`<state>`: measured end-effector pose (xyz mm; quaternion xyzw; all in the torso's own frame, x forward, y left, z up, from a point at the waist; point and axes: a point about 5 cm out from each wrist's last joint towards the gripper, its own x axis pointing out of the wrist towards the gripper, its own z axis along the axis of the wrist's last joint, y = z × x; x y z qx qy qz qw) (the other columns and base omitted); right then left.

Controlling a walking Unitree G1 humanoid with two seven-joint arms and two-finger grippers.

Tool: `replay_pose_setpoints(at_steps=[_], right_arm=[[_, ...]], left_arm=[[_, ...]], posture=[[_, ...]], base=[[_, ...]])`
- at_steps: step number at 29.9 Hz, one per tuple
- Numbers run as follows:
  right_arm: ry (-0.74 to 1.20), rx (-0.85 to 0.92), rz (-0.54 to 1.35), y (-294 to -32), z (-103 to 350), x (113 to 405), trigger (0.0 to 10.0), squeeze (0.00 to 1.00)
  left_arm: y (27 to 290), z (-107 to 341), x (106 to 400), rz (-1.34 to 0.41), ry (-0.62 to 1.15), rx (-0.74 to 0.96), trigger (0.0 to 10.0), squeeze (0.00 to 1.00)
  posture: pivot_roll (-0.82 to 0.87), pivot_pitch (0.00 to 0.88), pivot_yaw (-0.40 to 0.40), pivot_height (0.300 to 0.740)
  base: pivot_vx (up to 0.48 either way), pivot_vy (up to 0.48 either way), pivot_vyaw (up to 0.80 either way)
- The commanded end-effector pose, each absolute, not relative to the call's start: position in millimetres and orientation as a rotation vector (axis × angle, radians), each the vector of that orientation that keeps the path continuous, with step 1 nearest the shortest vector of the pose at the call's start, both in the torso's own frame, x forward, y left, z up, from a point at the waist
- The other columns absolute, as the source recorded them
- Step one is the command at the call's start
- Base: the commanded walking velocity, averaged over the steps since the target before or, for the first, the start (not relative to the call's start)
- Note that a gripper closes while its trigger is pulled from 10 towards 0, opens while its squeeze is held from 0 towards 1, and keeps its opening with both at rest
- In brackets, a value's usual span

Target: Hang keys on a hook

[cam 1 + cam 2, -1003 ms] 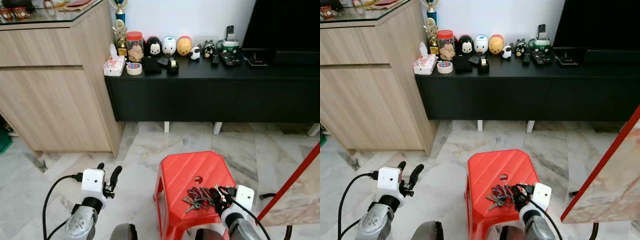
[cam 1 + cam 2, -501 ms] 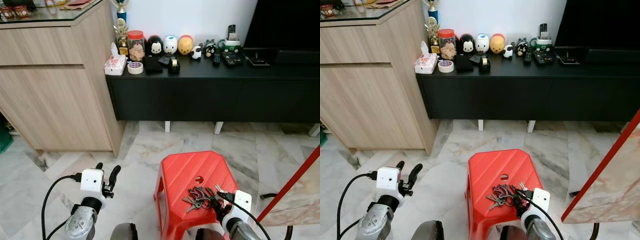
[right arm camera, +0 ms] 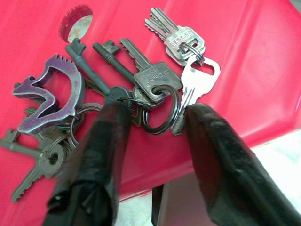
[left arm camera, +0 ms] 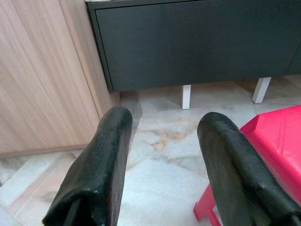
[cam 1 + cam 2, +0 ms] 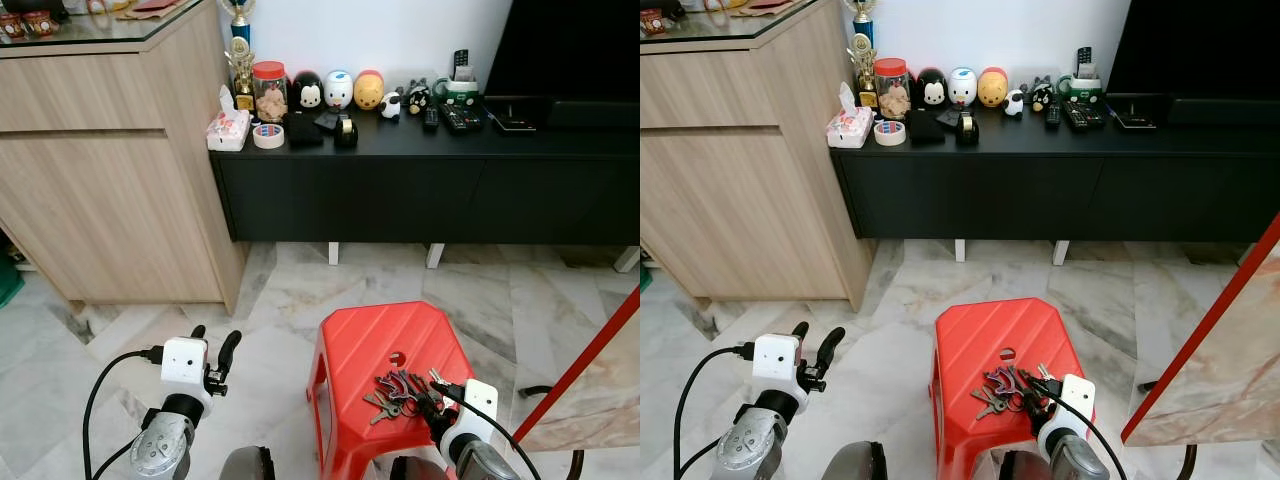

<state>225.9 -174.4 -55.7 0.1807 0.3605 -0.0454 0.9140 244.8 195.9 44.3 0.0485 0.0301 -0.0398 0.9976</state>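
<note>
Between the parted fingers of the right gripper [image 3: 150, 141] lies the keys' [image 3: 117, 99] ring, flat on the red stool [image 5: 375, 345]. Gripper has moved down slightly from a second ago, nothing held: pickup not yet made. Left gripper [image 4: 164, 155] hangs idle, fingers apart.

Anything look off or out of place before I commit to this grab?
Only the keys: a splayed bunch on the red stool, near its front edge, not on any hook. The right gripper straddles their ring, fingers open. Nothing looks spilled or damaged.
</note>
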Motion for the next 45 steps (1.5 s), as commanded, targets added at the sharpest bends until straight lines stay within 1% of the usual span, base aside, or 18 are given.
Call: replay_pose_setpoints(at_steps=[1,14,18,23,30,34,40,43,45], right_arm=[[0.756,0.381,-0.088,-172,-57,225,0.0,0.0],[0.826,0.374,-0.098,-169,-68,215,0.0,0.0],[0.863,0.363,-0.103,-166,-74,205,0.0,0.0],[0.869,0.33,-0.102,-167,-75,204,0.0,0.0],[0.763,0.285,-0.109,-174,-67,214,0.0,0.0],[0.753,0.284,-0.114,-175,-66,215,0.0,0.0],[0.702,0.205,-0.111,-179,-62,217,0.0,0.0],[0.69,0.204,-0.12,-181,-61,218,0.0,0.0],[0.661,0.191,-0.146,-202,-58,217,0.0,0.0]], left_arm=[[199,43,244,-0.077,0.071,0.122,10.0,0.0],[199,44,245,-0.078,0.068,0.12,10.0,0.0],[199,44,245,-0.077,0.068,0.121,10.0,0.0],[199,44,245,-0.076,0.067,0.122,10.0,0.0],[199,44,245,-0.076,0.067,0.121,10.0,0.0],[199,43,245,-0.076,0.067,0.12,10.0,0.0],[197,42,245,-0.074,0.07,0.118,10.0,0.0],[197,42,245,-0.073,0.072,0.119,10.0,0.0],[199,39,244,-0.065,0.083,0.123,10.0,0.0]], posture=[[0.04,0.0,-0.027,0.612],[0.05,0.0,-0.03,0.612],[0.05,0.0,-0.029,0.612],[0.05,0.0,-0.03,0.612],[0.04,0.0,-0.032,0.612],[0.04,0.0,-0.032,0.612],[0.04,0.0,-0.037,0.612],[0.04,0.0,-0.038,0.612],[0.05,0.0,-0.039,0.612]], base=[[0.0,0.0,0.0],[0.0,0.0,0.0],[0.0,0.0,0.0],[0.0,0.0,0.0],[0.0,0.0,0.0],[0.0,0.0,0.0],[0.0,0.0,0.0],[0.0,0.0,0.0],[0.0,0.0,0.0]])
